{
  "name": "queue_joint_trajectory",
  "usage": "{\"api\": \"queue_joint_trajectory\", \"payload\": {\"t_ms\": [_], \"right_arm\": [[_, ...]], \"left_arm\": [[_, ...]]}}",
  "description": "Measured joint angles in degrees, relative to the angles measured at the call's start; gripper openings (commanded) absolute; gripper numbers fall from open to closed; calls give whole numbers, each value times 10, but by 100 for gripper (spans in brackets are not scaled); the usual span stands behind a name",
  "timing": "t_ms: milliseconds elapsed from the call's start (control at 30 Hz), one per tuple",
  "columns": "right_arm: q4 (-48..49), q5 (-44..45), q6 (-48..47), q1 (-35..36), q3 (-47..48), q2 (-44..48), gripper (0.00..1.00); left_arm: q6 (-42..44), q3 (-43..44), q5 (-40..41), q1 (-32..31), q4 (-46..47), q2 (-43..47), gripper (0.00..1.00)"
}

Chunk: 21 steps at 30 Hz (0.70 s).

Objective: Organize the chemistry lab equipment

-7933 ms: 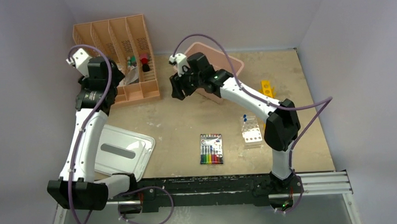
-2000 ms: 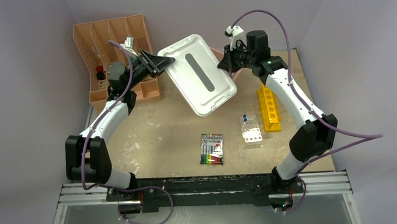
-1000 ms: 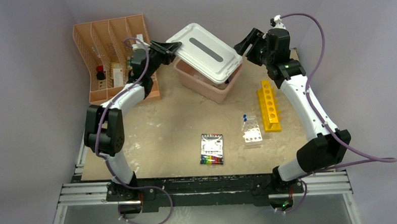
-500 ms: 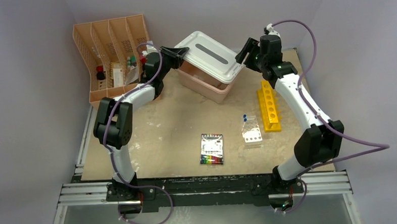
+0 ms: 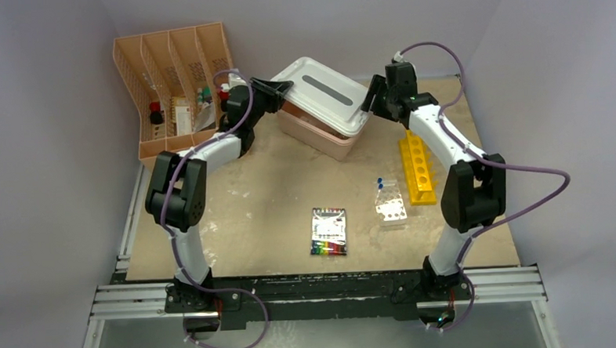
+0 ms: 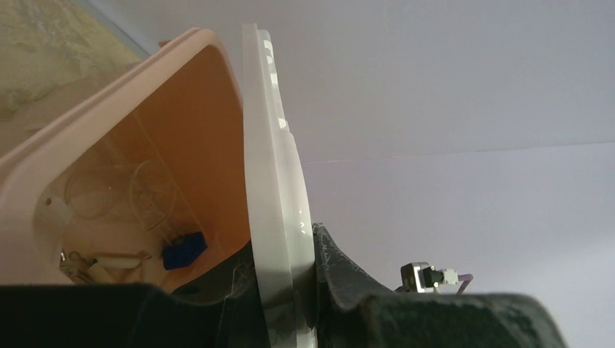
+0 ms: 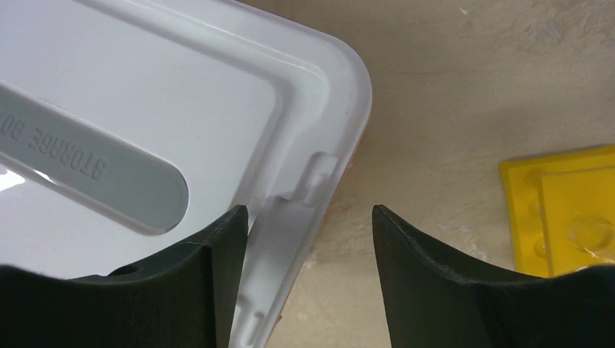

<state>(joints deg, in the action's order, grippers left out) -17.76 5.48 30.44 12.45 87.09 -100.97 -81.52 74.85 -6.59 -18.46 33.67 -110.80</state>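
Two grippers of mine meet at the white lid (image 5: 321,93), which sits tilted over the pink bin (image 5: 325,143) at the far side of the table (image 5: 266,191). My left gripper (image 5: 276,87) is clenched on the lid's left rim. In the left wrist view that rim runs edge-on between my fingers (image 6: 344,279), pinched from both sides. Past it, the bin's inside shows a small blue item (image 6: 183,250) beside some clear glassware (image 6: 120,192), both too dim to name.

My right gripper (image 7: 304,239) is released, jaws wide, straddling the lid's right corner. One finger is over the lid's top and the other over bare table, with the latch tab (image 7: 310,181) between them.

Out on the table, the clear tube rack (image 5: 390,208) with its blue-capped tubes (image 5: 380,182) stands just beside the yellow rack (image 5: 418,165), well apart from the bin.
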Motion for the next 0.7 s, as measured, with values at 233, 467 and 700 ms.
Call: {"api": "queue_joint_trajectory", "payload": {"t_ms": [233,467,700], "right_arm": [[-2,12,-9,0,11,-23,62],[-3,20,-17,0,10,-26,60],[0,16,-16,0,5,-28,58]], "left_arm": [[19,-6,1,1,-51,6,42],[63,-6,11,1,-183,42,48],[128,8,41,16,-296,80,57]]}}
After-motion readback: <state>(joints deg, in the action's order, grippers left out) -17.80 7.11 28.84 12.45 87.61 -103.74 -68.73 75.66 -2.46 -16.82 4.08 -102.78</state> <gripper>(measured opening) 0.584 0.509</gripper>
